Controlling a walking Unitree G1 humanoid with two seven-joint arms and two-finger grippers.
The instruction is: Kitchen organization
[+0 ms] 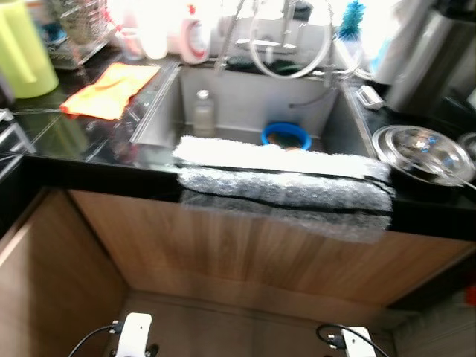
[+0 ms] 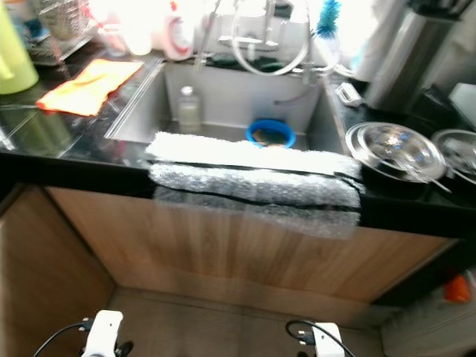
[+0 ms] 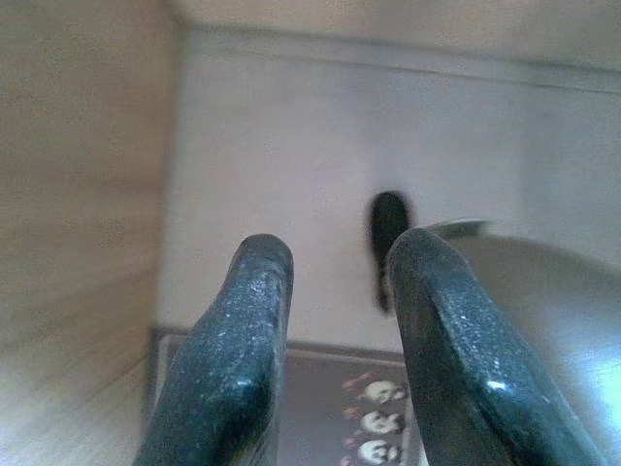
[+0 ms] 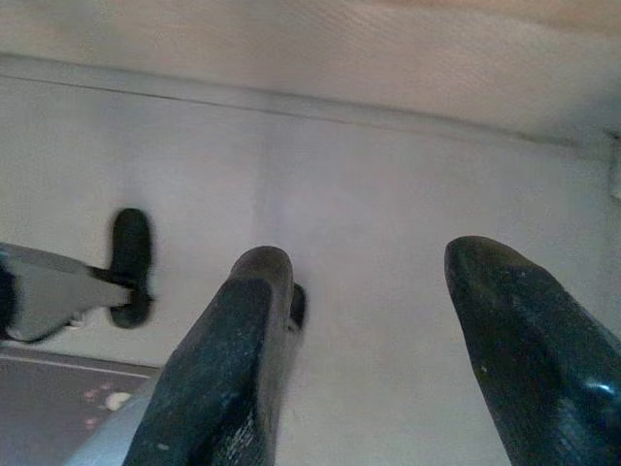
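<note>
A steel sink [image 1: 230, 97] is set into a black counter [image 1: 82, 137] in front of me. Inside it stand a clear bottle [image 1: 203, 111] and a blue bowl [image 1: 285, 134]. A white and grey padded mat [image 1: 282, 178] hangs over the sink's front edge. An orange cloth [image 1: 111, 89] lies on the counter to the left. Both arms hang low in front of the wooden cabinet: left arm [image 1: 135, 331], right arm [image 1: 357, 342]. My left gripper [image 3: 340, 252] is open and holds nothing, pointing at the floor. My right gripper [image 4: 374, 262] is open wider, also with nothing in it.
A yellow-green pitcher [image 1: 22, 48] and a dish rack [image 1: 74, 26] stand at the back left. Behind the sink are a faucet [image 1: 286, 44], a soap bottle [image 1: 195, 33] and a blue brush [image 1: 351, 18]. A steel bowl [image 1: 420, 149] and a steel vessel [image 1: 431, 52] sit on the right.
</note>
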